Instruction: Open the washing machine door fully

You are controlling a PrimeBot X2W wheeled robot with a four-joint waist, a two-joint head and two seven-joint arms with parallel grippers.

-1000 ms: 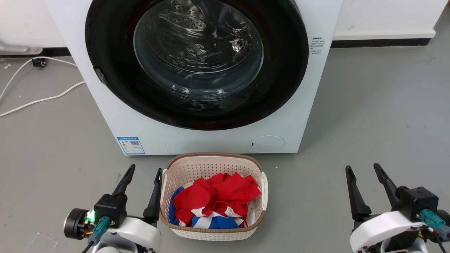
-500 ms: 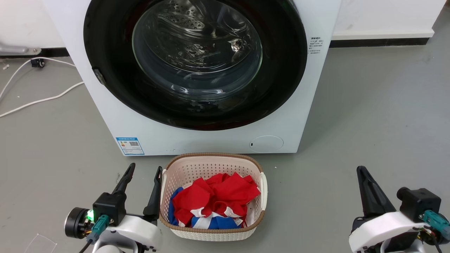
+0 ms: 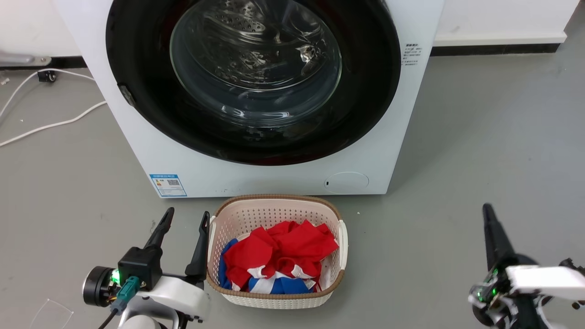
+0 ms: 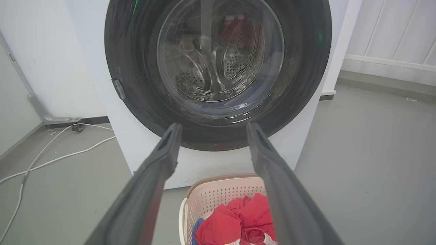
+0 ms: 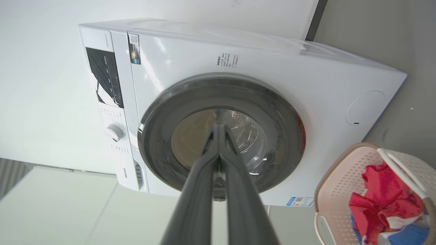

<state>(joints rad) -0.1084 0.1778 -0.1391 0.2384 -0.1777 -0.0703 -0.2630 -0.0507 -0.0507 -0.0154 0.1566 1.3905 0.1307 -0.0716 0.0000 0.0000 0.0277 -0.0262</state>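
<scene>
The white washing machine [image 3: 274,176] stands ahead on the grey floor. Its round black-rimmed washing machine door [image 3: 370,91] lies flat against the front, glass bowl in the middle, a small latch tab on its left rim. My left gripper [image 3: 184,220] is open at the lower left, beside the basket, well short of the machine. In the left wrist view its fingers [image 4: 163,160] frame the door [image 4: 136,61]. My right gripper [image 3: 488,213] is shut on nothing at the lower right, rolled on its side. In the right wrist view, its closed fingertips [image 5: 218,131] point at the door [image 5: 272,112].
A white laundry basket [image 3: 336,281] with red and blue clothes sits on the floor right before the machine. White cables [image 3: 55,123] trail across the floor at the left. A wall with a dark skirting runs behind.
My right gripper has gone from open to shut and the wrist has rolled onto its side. The left arm has barely moved. The whole head view shifted slightly.
</scene>
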